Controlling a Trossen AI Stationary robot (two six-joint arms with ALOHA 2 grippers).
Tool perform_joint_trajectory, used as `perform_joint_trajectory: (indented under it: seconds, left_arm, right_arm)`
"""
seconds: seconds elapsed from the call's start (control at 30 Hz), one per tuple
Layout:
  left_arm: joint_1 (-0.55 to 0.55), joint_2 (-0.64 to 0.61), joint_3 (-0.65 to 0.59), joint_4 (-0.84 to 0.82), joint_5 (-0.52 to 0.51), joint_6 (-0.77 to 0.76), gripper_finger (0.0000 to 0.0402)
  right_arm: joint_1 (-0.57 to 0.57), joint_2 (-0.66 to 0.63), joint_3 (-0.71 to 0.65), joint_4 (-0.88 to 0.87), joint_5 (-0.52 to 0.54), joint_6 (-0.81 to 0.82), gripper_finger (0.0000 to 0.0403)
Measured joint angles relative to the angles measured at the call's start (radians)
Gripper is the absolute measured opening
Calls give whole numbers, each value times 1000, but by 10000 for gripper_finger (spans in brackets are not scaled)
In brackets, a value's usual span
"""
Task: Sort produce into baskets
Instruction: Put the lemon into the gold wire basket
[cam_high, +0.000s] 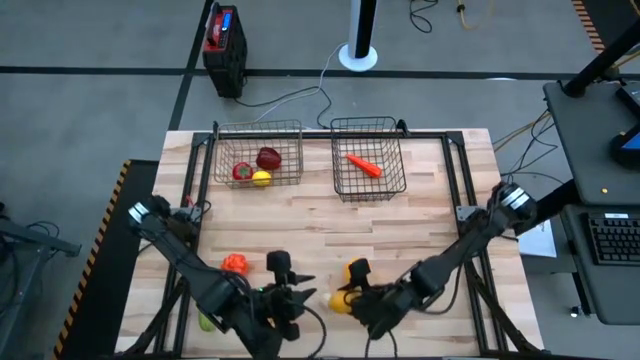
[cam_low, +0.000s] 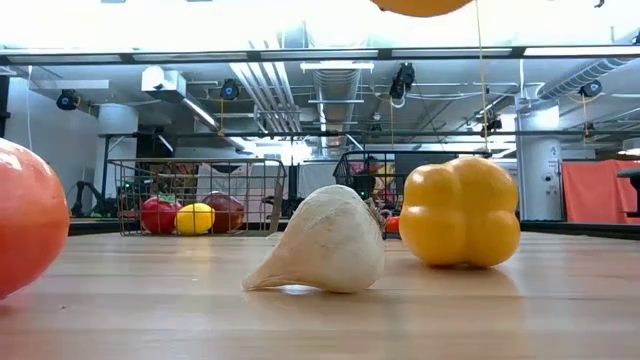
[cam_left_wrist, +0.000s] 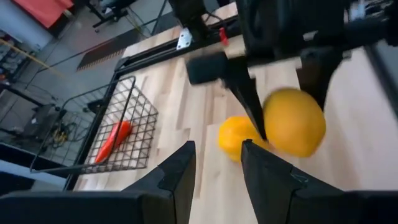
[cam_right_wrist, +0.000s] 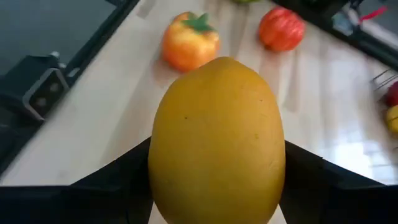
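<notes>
Produce split between two wire baskets at the table's far edge. Left basket (cam_high: 258, 152): dark red apple (cam_high: 268, 158), red tomato (cam_high: 242, 171), small yellow lemon (cam_high: 262, 179), all bunched together. Right basket (cam_high: 368, 155): one carrot (cam_high: 363, 165), lying alone. Near edge: right gripper (cam_high: 353, 283) clamped on a yellow-orange fruit (cam_right_wrist: 216, 140), probably an orange, lifted clear of the wood. Yellow pepper (cam_left_wrist: 237, 137) on the table just beside it. Left gripper (cam_high: 290, 283) close by, fingers (cam_left_wrist: 181, 174) apart, holding nothing. Garlic (cam_low: 322, 241) rests near the pepper. Orange-red pepper (cam_high: 235, 264) near the left arm. Green piece (cam_high: 206, 322) partly hidden beneath that arm.
</notes>
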Motion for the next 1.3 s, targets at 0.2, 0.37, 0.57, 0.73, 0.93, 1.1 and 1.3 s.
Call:
perform_joint_trajectory:
  seconds: [0.2, 0.37, 0.57, 0.73, 0.93, 1.1, 1.3]
  left_arm:
    - [36, -129, -305, 252, -1, 21, 114]
    - [120, -234, -557, 644, 134, 179, 114]
    - [204, -332, -734, 795, 190, 205, 114]
    - [238, -385, -763, 881, 177, 149, 115]
    - [339, -395, -765, 870, 396, 91, 160]
    - [399, -380, -766, 874, 470, 180, 230]
    - [431, -372, -766, 876, 470, 271, 298]
  right_arm:
    - [-114, -88, -118, 96, -19, -133, 252]
    - [-236, -160, -241, 223, -91, -203, 252]
    - [-335, -232, -343, 262, -125, -198, 253]
    - [-352, -268, -377, 268, -110, -179, 253]
    - [-351, -275, -375, 337, -87, -171, 253]
    - [-351, -260, -375, 349, -6, -183, 253]
    - [-357, -229, -376, 391, 29, -187, 253]
